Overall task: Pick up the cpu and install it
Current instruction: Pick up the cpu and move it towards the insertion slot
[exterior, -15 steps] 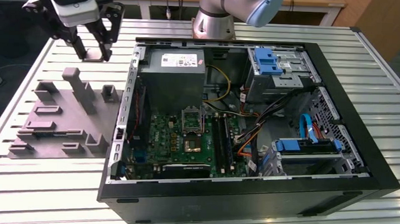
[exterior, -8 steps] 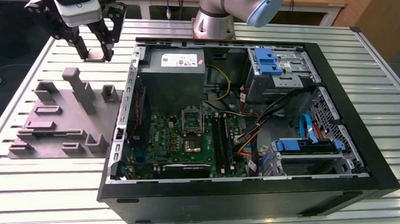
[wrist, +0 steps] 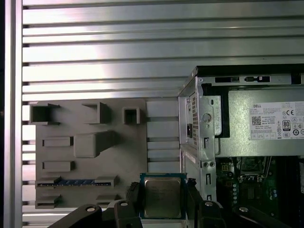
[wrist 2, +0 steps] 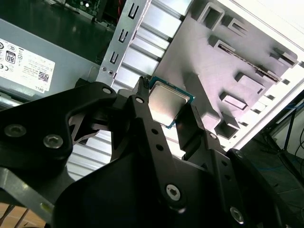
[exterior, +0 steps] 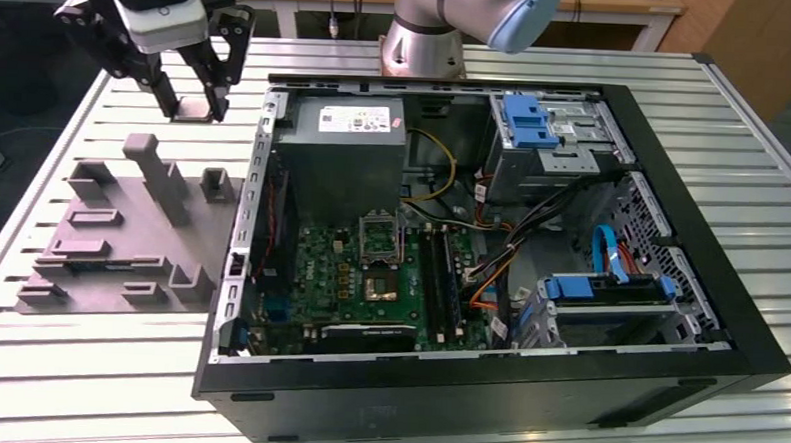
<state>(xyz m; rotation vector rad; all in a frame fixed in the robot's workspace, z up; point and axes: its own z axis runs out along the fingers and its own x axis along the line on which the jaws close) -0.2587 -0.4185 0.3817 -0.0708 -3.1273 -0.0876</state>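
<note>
Gripper (exterior: 193, 111) clenched on cpu (wrist: 162, 195), fingers (wrist 2: 192, 126) pinching opposite edges. I judge edge grip keeps chip level, underside untouched. Chip hangs clear above table (exterior: 42, 366), roughly between grey holder tray (exterior: 114, 239) and open computer case (exterior: 495, 406). Socket (exterior: 379, 236) sits inside case, well apart. Socket's frame is open.

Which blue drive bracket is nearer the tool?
The far blue bracket, level with the grey power supply; the near blue bracket, by the blue cable, lies farther from the tool.
</note>
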